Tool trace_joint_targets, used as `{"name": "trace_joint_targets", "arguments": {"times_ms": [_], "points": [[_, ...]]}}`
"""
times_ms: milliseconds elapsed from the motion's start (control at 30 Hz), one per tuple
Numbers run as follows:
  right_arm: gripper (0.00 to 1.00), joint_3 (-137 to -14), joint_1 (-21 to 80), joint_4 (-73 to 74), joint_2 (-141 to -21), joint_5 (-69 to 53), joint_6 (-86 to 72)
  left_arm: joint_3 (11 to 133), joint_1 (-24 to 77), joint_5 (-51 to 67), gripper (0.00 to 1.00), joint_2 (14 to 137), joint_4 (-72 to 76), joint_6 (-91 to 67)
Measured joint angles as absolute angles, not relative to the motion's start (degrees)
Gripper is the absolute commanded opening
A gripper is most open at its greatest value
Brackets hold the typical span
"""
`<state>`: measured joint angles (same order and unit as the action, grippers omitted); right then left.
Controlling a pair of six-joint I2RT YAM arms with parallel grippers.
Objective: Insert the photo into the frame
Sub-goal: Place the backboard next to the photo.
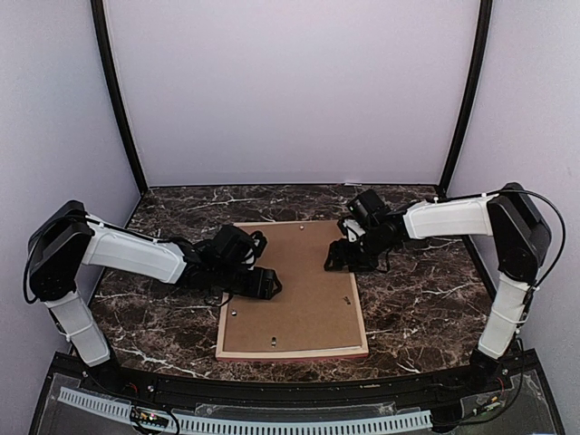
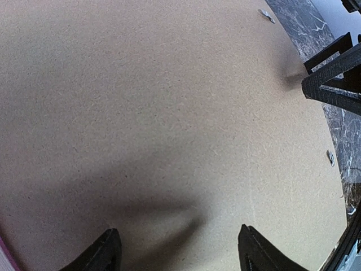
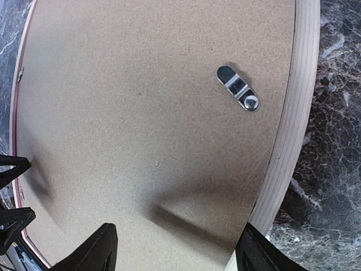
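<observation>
The photo is not in view; whether it lies under the backing panel [image 1: 299, 294] cannot be told. The frame [image 3: 293, 130] lies face down near the middle of the table [image 1: 426, 299], pale wood upward with a thin pink edge showing, and the brown panel sits inside it. Small metal clips [image 3: 238, 88] lie at the panel's edge; the one closest to the right arm rests on the board just inside the rim. The left gripper [image 2: 179, 251] hovers over the panel's left part with jaws wide and empty. The right gripper [image 3: 177, 248] hovers over the right edge, equally wide and empty. The step in hand is probably working the clips. One fingertip should come down beside a tab and sweep it sideways. The other arm should press the panel flat so the frame does not slide.
</observation>
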<state>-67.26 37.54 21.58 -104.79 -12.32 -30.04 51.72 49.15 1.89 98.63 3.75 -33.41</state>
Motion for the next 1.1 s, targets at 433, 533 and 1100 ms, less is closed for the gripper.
{"name": "trace_joint_targets", "arguments": {"times_ms": [433,533,1100], "points": [[0.73,-67.8,37.6,22.9,-104.8,-10.2,-28.9,50.9,49.1,1.2,0.74,98.7,4.4,-34.2],[0.73,-68.0,37.6,23.5,-104.8,-9.3,-28.8,50.8,49.1,1.1,0.74,98.7,4.5,-34.2],[0.56,-67.1,36.7,24.2,-101.8,-5.1,-26.6,51.0,48.1,-4.5,0.76,89.3,-2.4,-31.1]]}}
